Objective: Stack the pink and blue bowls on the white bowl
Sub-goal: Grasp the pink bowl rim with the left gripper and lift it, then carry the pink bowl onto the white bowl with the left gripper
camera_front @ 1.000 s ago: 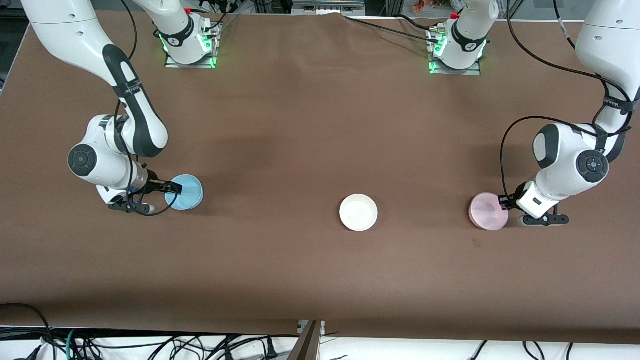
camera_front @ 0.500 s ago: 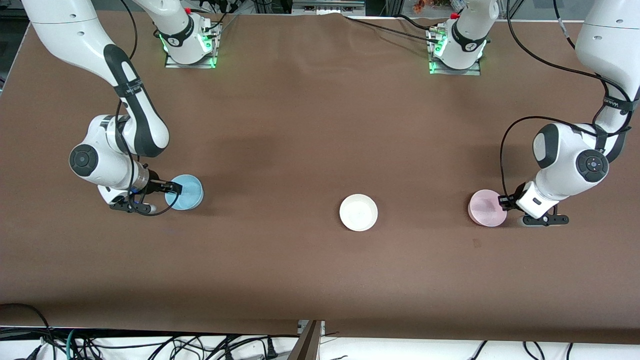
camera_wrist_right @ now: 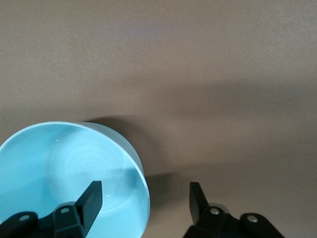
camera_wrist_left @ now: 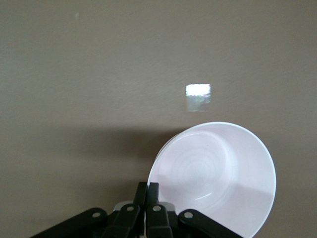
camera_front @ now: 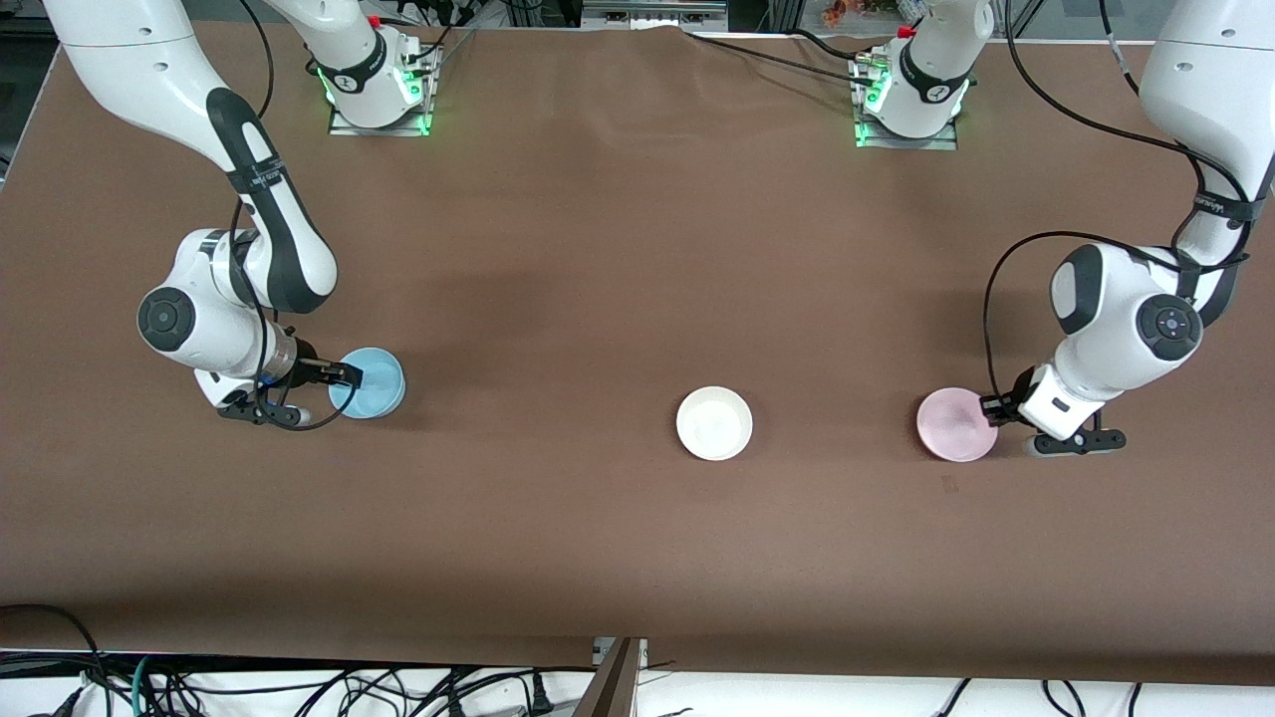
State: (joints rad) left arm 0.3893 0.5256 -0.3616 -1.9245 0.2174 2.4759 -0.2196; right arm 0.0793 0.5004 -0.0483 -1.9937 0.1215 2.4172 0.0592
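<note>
While left gripper (camera_wrist_left: 146, 201) pinches pink bowl's (camera_front: 957, 424) rim, seemingly lifted, right gripper (camera_wrist_right: 143, 203) straddles blue bowl's (camera_front: 368, 382) rim, unclosed. White bowl (camera_front: 714, 423) sits between. Light, stiff, slick plastic: grip rims.

No readable text, labels, brands or numbers in any view. Only candidates: small markings on the black band of each arm's forearm, too small to make out. The bowls and the table carry no print.
</note>
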